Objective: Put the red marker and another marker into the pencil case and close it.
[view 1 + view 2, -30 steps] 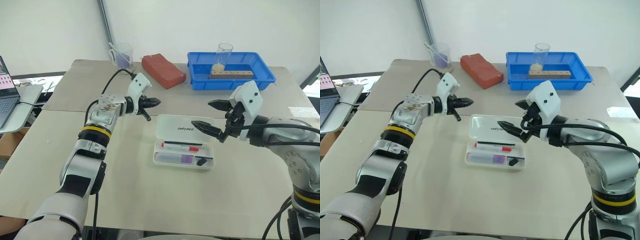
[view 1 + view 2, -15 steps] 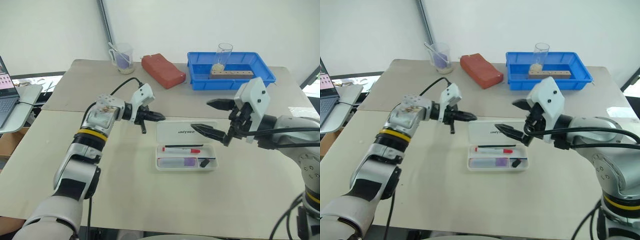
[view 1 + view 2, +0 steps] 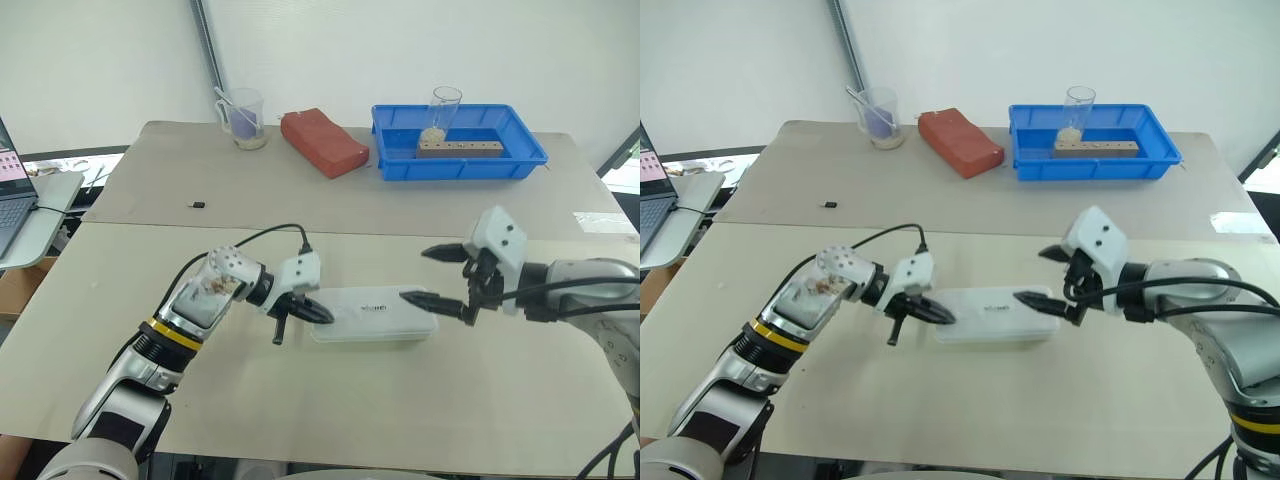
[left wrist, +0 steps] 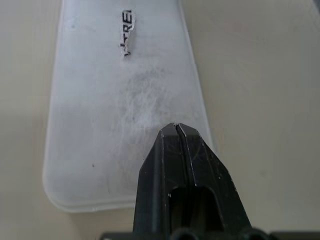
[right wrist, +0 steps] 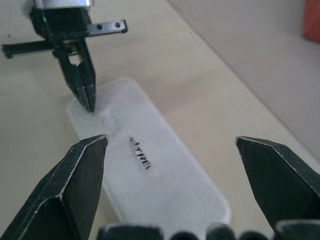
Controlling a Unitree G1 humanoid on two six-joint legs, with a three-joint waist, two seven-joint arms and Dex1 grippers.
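The case (image 3: pixel 372 317), lid down, lies crosswise; left gripper (image 3: pixel 318 312) pinched shut on its left end, right gripper (image 3: pixel 441 277) spread wide, empty, over its right end.

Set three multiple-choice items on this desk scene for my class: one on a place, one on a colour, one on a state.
1. Where does the left claw rest?
A. on the pencil case
B. in the tray
C. on the brick

2. What colour is the tray?
A. green
B. blue
C. yellow

3. How is the pencil case lid?
A. open
B. removed
C. closed

Key: 1 A, its shut tips press one end of the lid; 2 B, plainly blue; 3 C, the lid lies flat over the base.
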